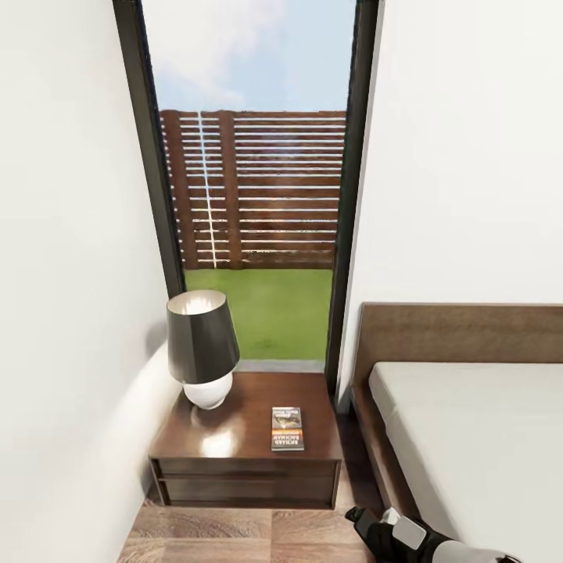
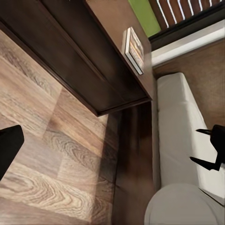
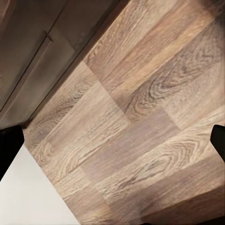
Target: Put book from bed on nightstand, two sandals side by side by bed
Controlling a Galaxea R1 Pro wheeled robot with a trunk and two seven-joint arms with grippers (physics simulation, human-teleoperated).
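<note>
Lying flat on the nightstand (image 1: 234, 461) beside the lamp (image 1: 203, 348), the book (image 1: 287, 428); right gripper (image 3: 112, 140) wide open, empty.

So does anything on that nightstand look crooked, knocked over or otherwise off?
Nothing stands out. The book lies flat on the nightstand, roughly square to its edges, toward the bed side. The lamp stands upright at the far left corner, apart from the book.

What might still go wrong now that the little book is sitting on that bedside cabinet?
1. The book lies near the front edge of the nightstand, so a passing arm might knock it off.
2. The lamp stands on the same top; a careless swing could tip it.
3. The right arm hangs low in the narrow gap beside the bed and may bump its frame while turning.
</note>
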